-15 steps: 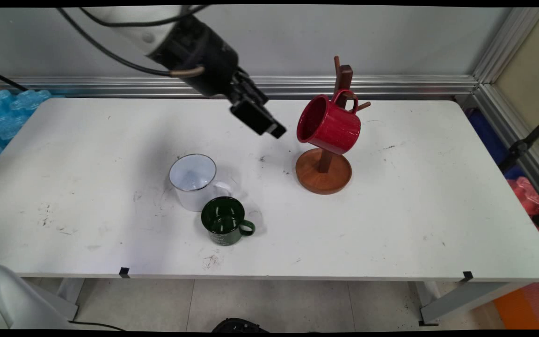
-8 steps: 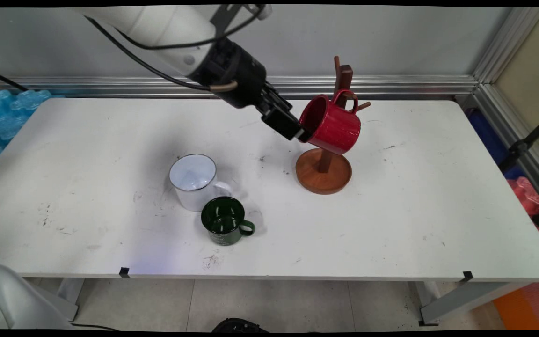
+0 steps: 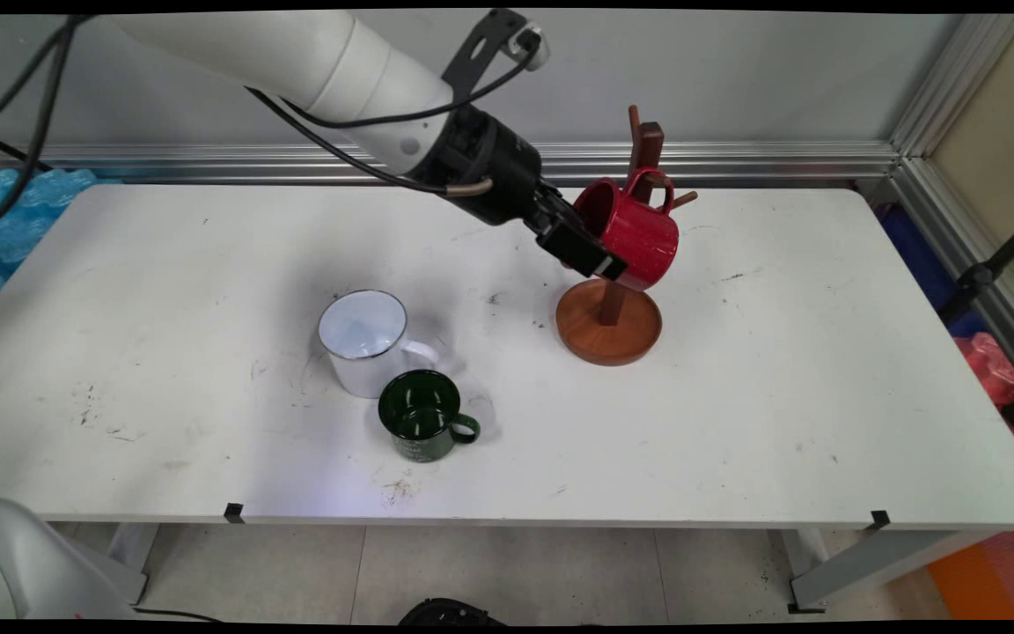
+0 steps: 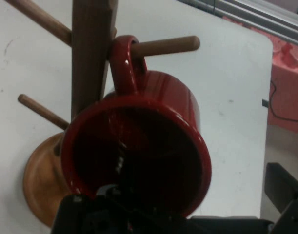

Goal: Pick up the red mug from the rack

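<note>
Since a second ago the gripper (image 3: 602,255) has swung toward three o'clock, reaching the red mug (image 3: 643,238) hanging on the wooden mug tree (image 3: 610,321).

Hand view: the mug's mouth (image 4: 139,161) faces the pincer, one finger inside, one outside at four o'clock — spread astride the rim.

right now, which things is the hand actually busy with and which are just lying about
In play:
- hand, open at the mouth of the red mug
- red mug, hanging by its handle on a peg
- wooden rack holding it

Lying about:
- white mug, upright on the table
- green mug, upright just in front of it
</note>
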Action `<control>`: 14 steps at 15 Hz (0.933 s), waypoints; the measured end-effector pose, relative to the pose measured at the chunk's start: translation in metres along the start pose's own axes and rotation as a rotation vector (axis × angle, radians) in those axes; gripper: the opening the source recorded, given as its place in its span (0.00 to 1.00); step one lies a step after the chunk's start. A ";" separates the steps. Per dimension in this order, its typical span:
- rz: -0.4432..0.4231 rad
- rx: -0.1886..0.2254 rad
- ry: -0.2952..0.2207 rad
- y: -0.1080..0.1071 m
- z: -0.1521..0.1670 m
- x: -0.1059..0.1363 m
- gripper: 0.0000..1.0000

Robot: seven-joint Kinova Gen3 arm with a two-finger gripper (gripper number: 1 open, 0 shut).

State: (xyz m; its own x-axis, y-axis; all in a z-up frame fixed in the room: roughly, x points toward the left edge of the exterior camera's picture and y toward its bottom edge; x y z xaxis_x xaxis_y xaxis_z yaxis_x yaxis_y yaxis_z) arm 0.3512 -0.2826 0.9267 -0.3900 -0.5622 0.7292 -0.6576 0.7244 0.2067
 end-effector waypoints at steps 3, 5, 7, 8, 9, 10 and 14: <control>-0.013 -0.014 0.019 -0.004 0.010 -0.001 1.00; -0.019 -0.024 0.030 -0.005 0.014 -0.001 1.00; -0.023 -0.035 0.041 -0.006 0.017 -0.002 1.00; -0.024 -0.038 0.045 -0.007 0.018 -0.002 0.00; -0.026 -0.042 0.051 -0.008 0.019 -0.002 0.00; -0.027 -0.046 0.056 -0.009 0.020 -0.002 0.00; -0.025 -0.056 0.067 -0.011 0.023 -0.004 0.00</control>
State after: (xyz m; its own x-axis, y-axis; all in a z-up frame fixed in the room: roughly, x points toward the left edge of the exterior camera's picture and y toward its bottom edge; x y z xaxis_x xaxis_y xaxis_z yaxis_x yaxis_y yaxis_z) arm 0.3451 -0.2977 0.9067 -0.3290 -0.5535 0.7651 -0.6289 0.7328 0.2597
